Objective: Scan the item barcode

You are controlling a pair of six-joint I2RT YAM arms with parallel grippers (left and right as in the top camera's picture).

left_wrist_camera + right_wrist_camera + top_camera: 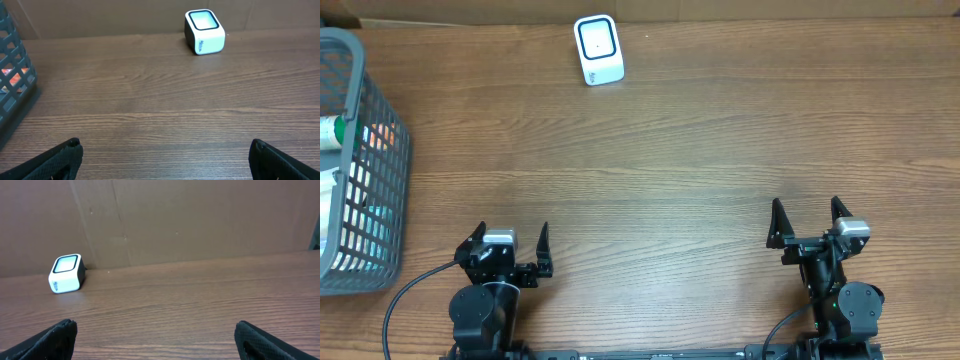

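Note:
A small white barcode scanner (598,50) with a dark-rimmed pale window stands at the far middle of the wooden table; it also shows in the left wrist view as the scanner (204,38) and in the right wrist view as the scanner (66,273). Items lie in the grey basket (382,200) at the far left, partly hidden by its mesh; a white and green tube-like item (332,131) shows. My left gripper (512,238) rests open near the front left, holding nothing. My right gripper (806,210) rests open near the front right, also holding nothing.
The basket's corner (17,85) fills the left edge of the left wrist view. A brown cardboard wall (200,220) stands behind the table's far edge. Bare wood lies between both grippers and the scanner.

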